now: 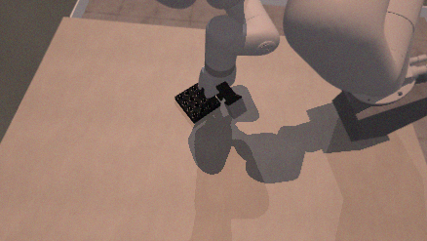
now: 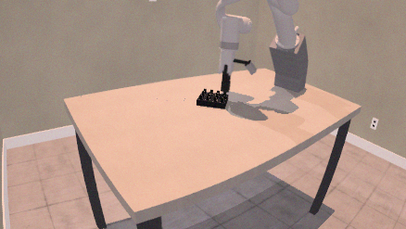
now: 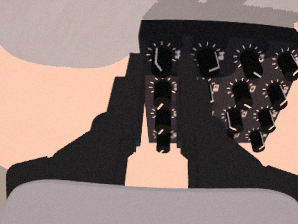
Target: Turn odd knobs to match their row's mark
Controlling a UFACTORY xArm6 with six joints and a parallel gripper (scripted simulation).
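The black knob box (image 1: 194,119) (image 2: 211,104) (image 3: 225,30) stands on the table. In the wrist view row A runs down the left side. The line of A4 (image 3: 162,69) points up-left there; those of A3 (image 3: 163,93) and A2 (image 3: 162,120) point down-left. B4 (image 3: 208,59) points right and C4 (image 3: 250,61) down-right. My gripper (image 2: 225,91) (image 3: 161,74) is partly open and holds nothing. Its fingers straddle row A around A4, one beside the rear edge, one between rows A and B. That finger hides part of row B. The socket is not visible.
Rows B to D stand close beside the right finger in the wrist view. The table (image 1: 107,144) (image 2: 153,151) extends around the box. The arm's base (image 2: 289,65) stands at the table's far right.
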